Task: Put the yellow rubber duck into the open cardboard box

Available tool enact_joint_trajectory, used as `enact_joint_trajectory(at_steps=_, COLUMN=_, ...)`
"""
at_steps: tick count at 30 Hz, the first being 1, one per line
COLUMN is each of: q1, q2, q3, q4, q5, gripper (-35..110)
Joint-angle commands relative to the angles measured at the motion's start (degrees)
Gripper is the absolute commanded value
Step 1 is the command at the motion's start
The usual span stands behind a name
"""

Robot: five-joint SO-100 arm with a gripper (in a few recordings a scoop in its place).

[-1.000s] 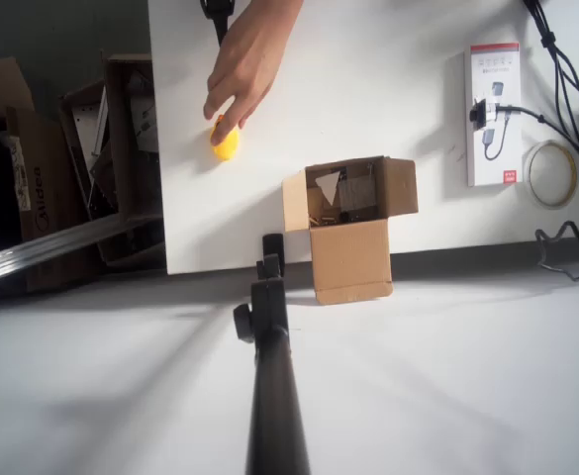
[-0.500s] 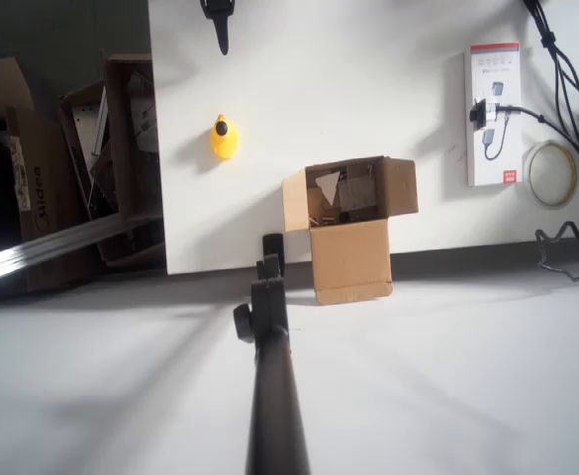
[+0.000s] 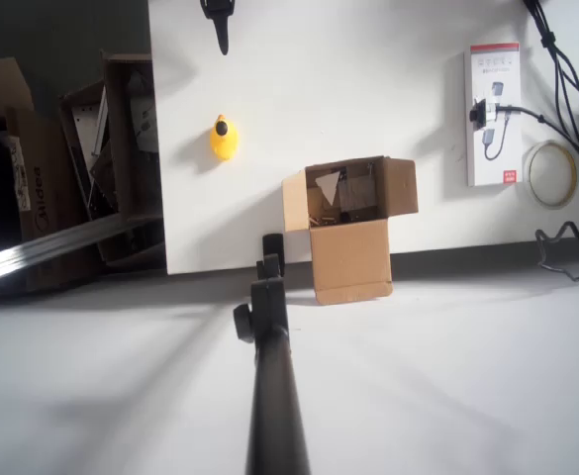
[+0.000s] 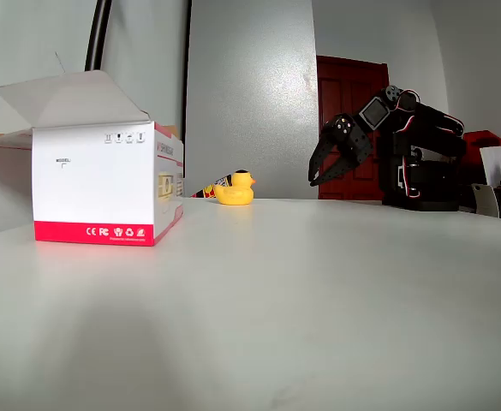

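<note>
Here, on the white bench (image 3: 368,79), the yellow rubber duck (image 3: 224,139) is sitting upright by itself, up and to the left of the cardboard box (image 3: 346,223) in the overhead view, with bare bench between the two. The box is standing open at the bench's near edge, three flaps splayed outward; something pale and crumpled is lying inside, hard to make out. To the right, a white-and-red carton (image 3: 494,114) is lying flat with a black cable (image 3: 556,79) running across it, and a ring of tape (image 3: 551,173) is resting just beside it. A black pole (image 3: 274,386) is rising through the lower middle of the overhead view, its tip reaching close to the box's left flap. Off the bench's left edge, larger dark cartons (image 3: 81,168) with printed lettering are standing on the floor.

In the fixed view the white-and-red carton (image 4: 104,184) is looming large at left, smooth and glossy, its lid flap lifted, and it is hiding whatever stands behind it. The duck (image 4: 235,189) is showing past it, small, rounded and shiny. The black arm is crouching at the right, and the pincer (image 4: 334,158) is hanging above the bench, well apart from the duck, fingers curved downward and closed together with nothing between them. In the overhead view, the arm behind the pincer's dark tip (image 3: 220,20) is cut off by the top edge.
</note>
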Motion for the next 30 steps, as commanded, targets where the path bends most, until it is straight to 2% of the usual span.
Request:
enact_joint_trajectory(at_steps=1, q1=0.5, q2=-0.1, q3=0.7, q4=-0.6, q5=0.3, gripper=-1)
enact_joint_trajectory(at_steps=30, q1=-1.2, q2=-0.1, q3=0.7, q4=-0.4, q5=-0.9, gripper=-1)
